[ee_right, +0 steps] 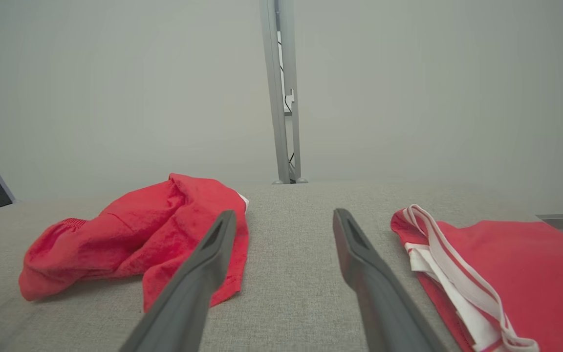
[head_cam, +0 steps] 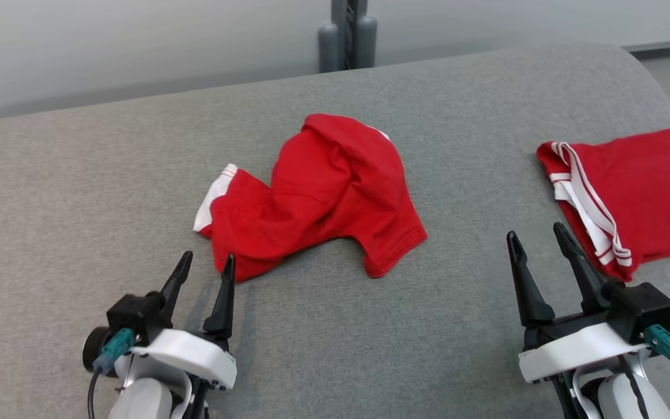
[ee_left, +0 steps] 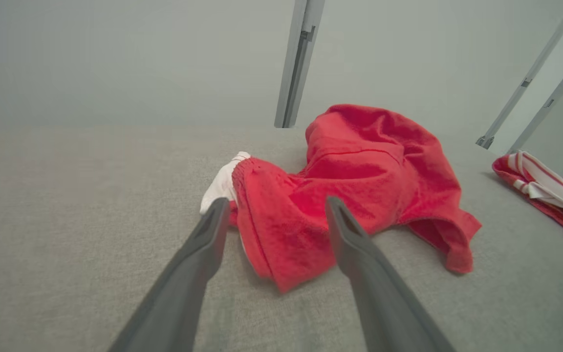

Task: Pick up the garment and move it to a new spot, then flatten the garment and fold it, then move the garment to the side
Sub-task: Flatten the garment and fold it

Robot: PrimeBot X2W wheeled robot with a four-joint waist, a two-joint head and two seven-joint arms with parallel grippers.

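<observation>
**Garment lies bunched and unheld**

Red with white trim, it sits crumpled in the middle of the grey padded surface. The left gripper stands wide apart just beside its near corner, holding nothing. The right gripper, also spread wide and empty, is well apart from it, near a second red piece folded flat at the right.

Two red garments and two claws.

base: grey fabric surface | right: folded red-white garment | behind: grey post
</observation>
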